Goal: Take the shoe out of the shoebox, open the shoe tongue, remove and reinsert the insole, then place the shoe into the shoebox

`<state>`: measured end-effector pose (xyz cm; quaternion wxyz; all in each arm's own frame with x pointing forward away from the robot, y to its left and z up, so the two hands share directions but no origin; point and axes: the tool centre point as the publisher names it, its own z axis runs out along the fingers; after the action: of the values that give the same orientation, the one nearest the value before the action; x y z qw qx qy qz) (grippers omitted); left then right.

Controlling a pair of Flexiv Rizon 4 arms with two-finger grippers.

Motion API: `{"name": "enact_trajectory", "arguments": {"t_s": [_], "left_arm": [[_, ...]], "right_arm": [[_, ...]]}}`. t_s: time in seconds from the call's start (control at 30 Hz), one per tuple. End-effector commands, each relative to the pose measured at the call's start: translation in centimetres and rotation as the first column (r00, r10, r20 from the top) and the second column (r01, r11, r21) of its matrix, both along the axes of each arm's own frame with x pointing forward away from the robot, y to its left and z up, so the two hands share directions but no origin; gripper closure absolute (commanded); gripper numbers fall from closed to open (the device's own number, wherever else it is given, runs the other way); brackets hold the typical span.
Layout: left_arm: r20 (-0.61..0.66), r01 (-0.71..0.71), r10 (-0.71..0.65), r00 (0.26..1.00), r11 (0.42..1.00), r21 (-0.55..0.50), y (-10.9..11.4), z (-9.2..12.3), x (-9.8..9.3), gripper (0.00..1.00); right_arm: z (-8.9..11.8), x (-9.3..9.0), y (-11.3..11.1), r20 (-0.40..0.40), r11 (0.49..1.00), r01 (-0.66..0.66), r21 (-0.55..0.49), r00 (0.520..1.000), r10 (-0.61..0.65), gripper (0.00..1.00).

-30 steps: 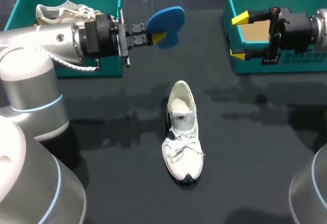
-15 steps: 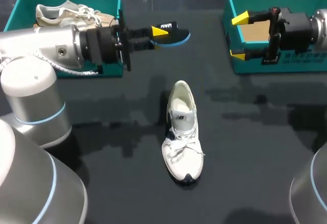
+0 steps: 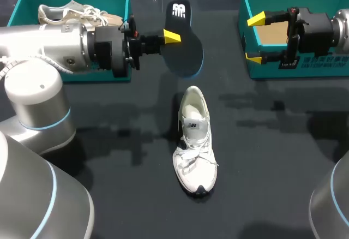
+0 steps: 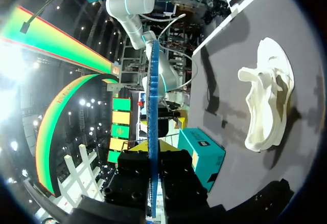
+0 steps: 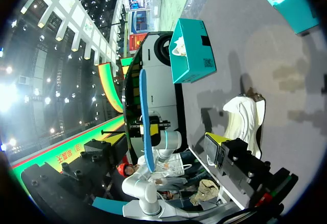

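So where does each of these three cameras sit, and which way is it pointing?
Head view: fixed above and behind the robot, looking down on the table; it shows the left claw shut on the insole and the right claw open by a shoebox.
Left wrist view: on the left arm's wrist, looking out along its claw; the insole stands edge-on in it.
Right wrist view: on the right arm's wrist, looking across the table at the held insole; its own claw shows.
Shared: all three see the shoe and insole.

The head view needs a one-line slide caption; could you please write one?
Left gripper holds the insole past the white sneaker; right gripper hovers open at a teal shoebox.
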<state>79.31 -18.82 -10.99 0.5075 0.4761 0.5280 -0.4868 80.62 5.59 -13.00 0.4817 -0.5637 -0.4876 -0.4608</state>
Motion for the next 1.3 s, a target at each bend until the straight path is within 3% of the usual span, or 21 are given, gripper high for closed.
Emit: {"name": "enact_trajectory", "arguments": {"t_s": [0.03, 0.27, 0.57, 0.93, 1.3], "left_arm": [[0.402, 0.011, -0.055, 0.914, 0.994, 0.113, -1.0, -0.3, 1.4, 1.00], [0.326, 0.010, -0.043, 0.944, 0.995, 0.103, -1.4, -0.9, 2.5, 1.00], [0.232, 0.012, -0.029, 0.972, 0.997, 0.076, -2.1, -2.0, 2.9, 1.00], [0.100, -0.021, 0.014, 0.995, 0.998, 0.066, -2.5, -3.5, 3.1, 1.00], [0.088, -0.042, 0.034, 0.996, 0.996, 0.082, -4.0, -4.2, 3.9, 1.00]], "right_arm": [[-0.1, 0.0, 0.1, 0.000, 1.000, 0.001, 0.000, 1.000, -0.001, 0.00], [-0.6, -0.3, 1.8, 0.119, 0.998, -0.048, -0.027, 0.992, 0.051, 0.00], [-1.5, -0.8, 4.2, 0.185, 0.997, -0.055, -0.060, 0.981, 0.065, 0.00], [-1.6, -0.9, 4.3, 0.190, 0.996, -0.062, -0.061, 0.979, 0.072, 0.00], [-1.8, -0.7, 9.1, 0.231, 0.974, -0.176, -0.141, 0.951, 0.205, 0.00]]}}
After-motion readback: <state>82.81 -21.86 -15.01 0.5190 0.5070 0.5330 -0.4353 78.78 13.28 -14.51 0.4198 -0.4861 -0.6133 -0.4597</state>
